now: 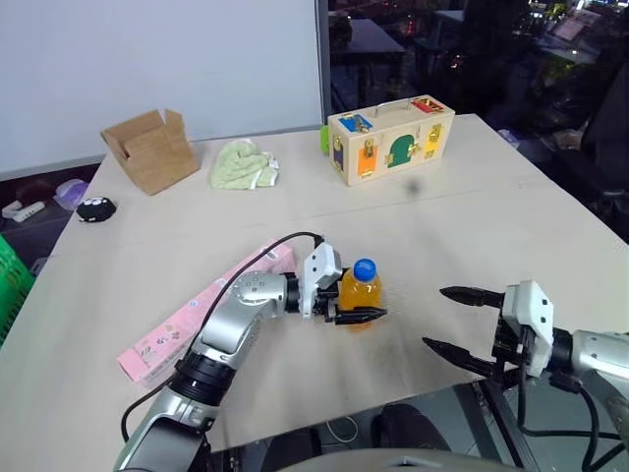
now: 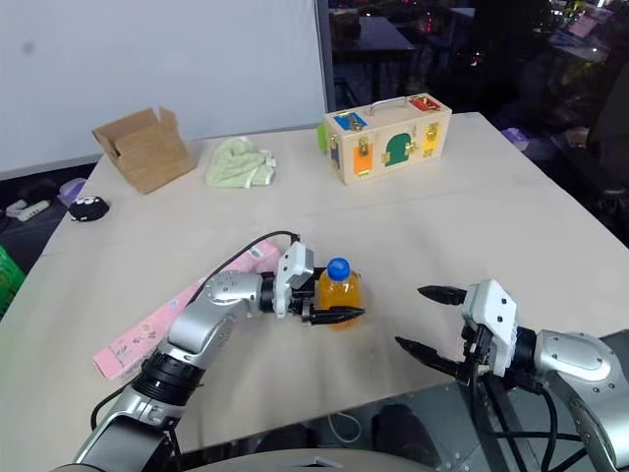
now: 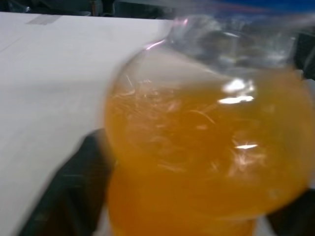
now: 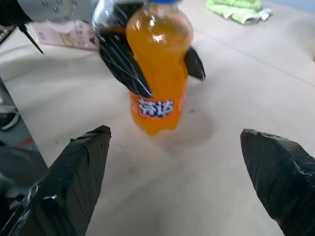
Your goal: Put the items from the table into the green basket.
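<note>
Bright even overhead light, soft shadows, dark background, motion blur on the close-up bottle (image 3: 206, 147).

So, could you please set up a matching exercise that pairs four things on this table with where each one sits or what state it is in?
Things:
1. orange-drink bottle
2. pink carton
3. wooden latch box
4. right gripper

States:
a. standing at the far edge of the table
b. open, holding nothing
c. lying flat beside the left arm
d. upright between the left gripper's fingers

Pairs: 1-d, 2-c, 3-a, 4-b
</note>
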